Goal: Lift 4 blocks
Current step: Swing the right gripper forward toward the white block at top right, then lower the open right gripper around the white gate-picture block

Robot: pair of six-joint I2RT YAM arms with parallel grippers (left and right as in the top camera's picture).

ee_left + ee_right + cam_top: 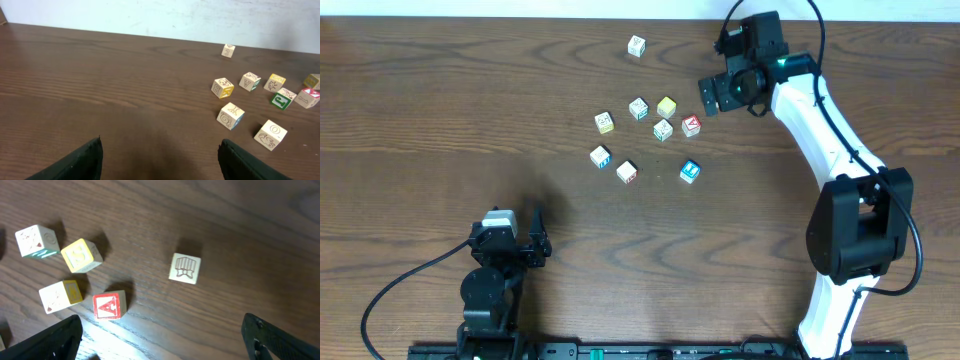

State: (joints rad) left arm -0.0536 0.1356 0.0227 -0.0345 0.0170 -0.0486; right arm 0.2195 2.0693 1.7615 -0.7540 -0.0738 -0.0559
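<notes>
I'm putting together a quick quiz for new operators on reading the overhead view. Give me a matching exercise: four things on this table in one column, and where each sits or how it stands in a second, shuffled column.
Places are as seen in the overhead view.

1. red-topped block
2. blue-topped block
3. yellow-topped block
4. left gripper

A. open, well away from every block
B. lower right corner of the group
C. right edge of the group, closest to the right gripper
D. upper row, just left of the red-topped one

Pairs: 1-C, 2-B, 3-D, 4-A
</notes>
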